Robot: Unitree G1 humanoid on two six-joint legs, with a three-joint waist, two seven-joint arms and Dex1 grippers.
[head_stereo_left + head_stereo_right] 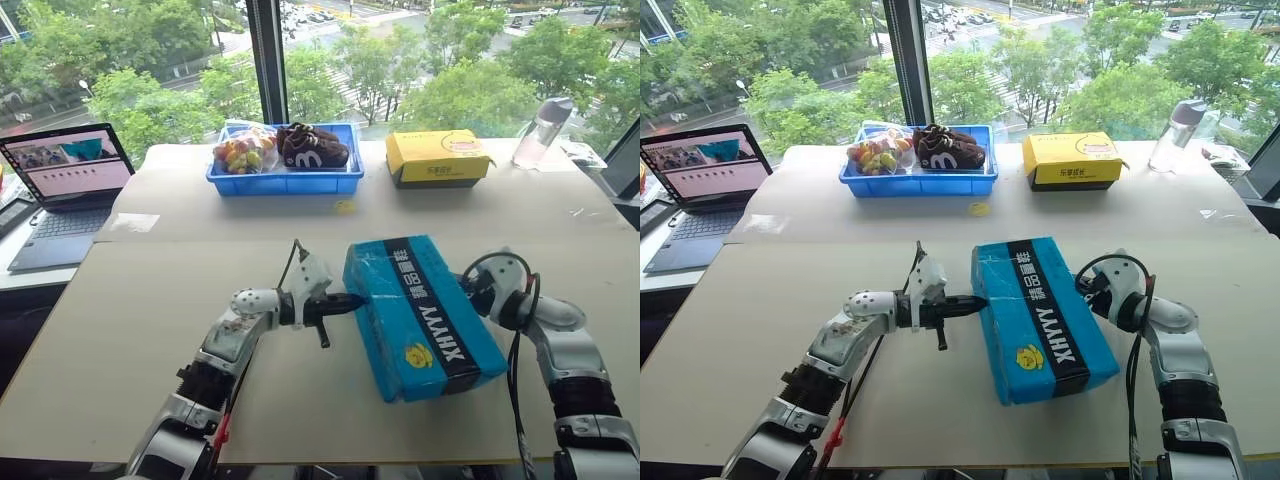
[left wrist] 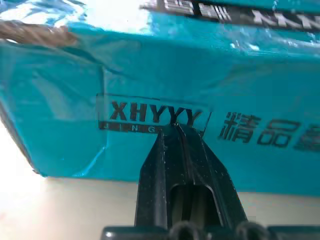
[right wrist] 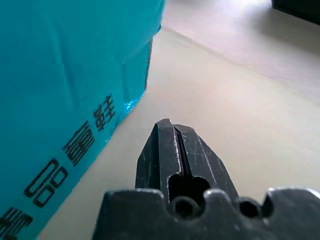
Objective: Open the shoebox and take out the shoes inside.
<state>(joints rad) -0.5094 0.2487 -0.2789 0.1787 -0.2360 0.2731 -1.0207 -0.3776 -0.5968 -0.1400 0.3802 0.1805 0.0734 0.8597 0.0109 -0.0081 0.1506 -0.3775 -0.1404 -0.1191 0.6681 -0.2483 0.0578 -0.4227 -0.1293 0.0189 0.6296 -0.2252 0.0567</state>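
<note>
Shoebox (image 1: 420,315) is lying lid-down-shut on the worktop (image 1: 150,320), skewed. Left tool (image 1: 350,299), fingers pressed together, is set against its left side; right tool (image 3: 172,131), also pinched closed and empty, is beside its right side — likely bracketing it for reorientation before lid lift.

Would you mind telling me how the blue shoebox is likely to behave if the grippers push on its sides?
The shoebox lies flat and broad on the table, so it would probably slide rather than tip. Its glossy, wrinkled wrap suggests slippery sides that may dent a little. With the left gripper at one long side and the right gripper by the other, an uneven push might turn it.
</note>
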